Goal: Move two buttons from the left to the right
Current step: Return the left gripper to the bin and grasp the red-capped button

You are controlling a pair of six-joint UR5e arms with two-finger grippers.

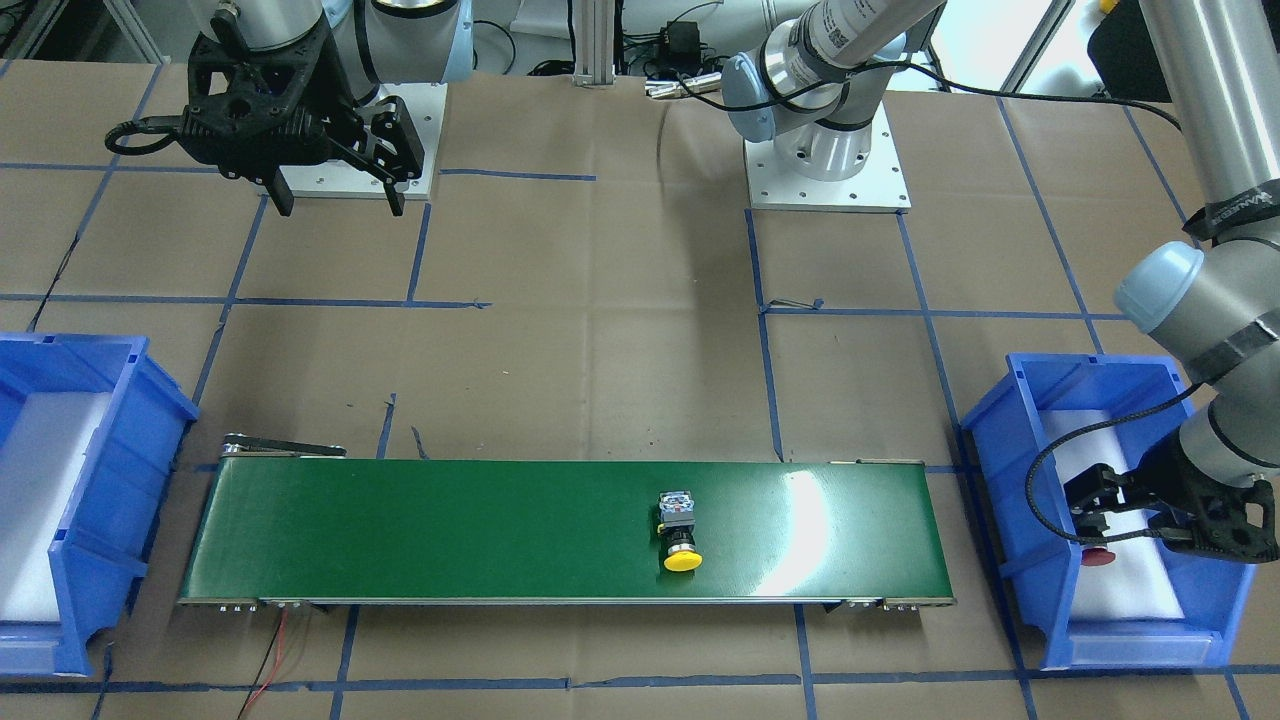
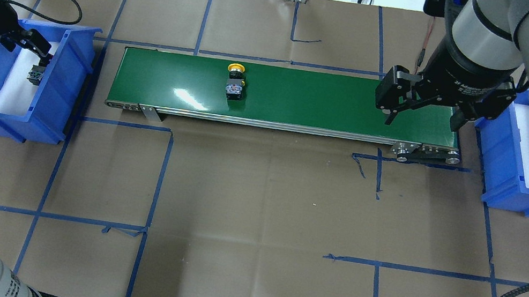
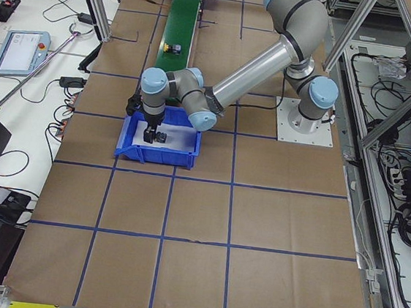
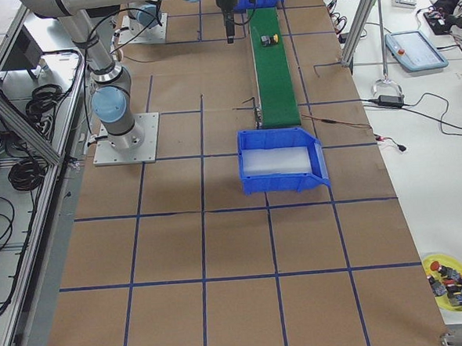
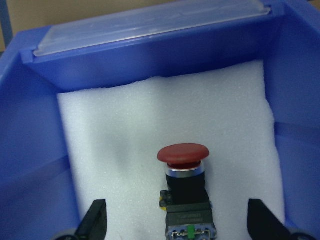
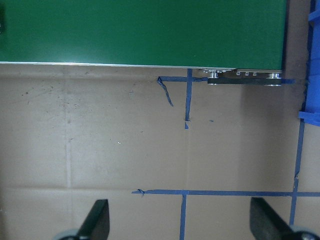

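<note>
Your left claw (image 5: 179,222) hangs low inside the left bin (image 5: 30,150) with its fingers spread wide and nothing pinched. The red button (image 5: 183,187) lies on the white foam (image 5: 125,130) directly between those fingers, its cap pointing ahead of the claw toward the bin's far wall.

The yellow button (image 2: 234,80) lies on the green belt (image 2: 306,96), well apart from your right claw (image 2: 423,119). That claw hovers spread and empty over the bare table, short of the belt.

I judge the step in hand to be the pick-up of the second button, with the first one already on the belt. The next move calls for pressing the left fingers onto the blocky body rather than the round cap, then lifting clear of the bin wall before swinging toward the belt.

The wrist view cuts off the button's lower body and most of both fingers. You cannot tell how far below the body the tips reach, or whether either one touches it. Nothing shows whether the belt is running.
</note>
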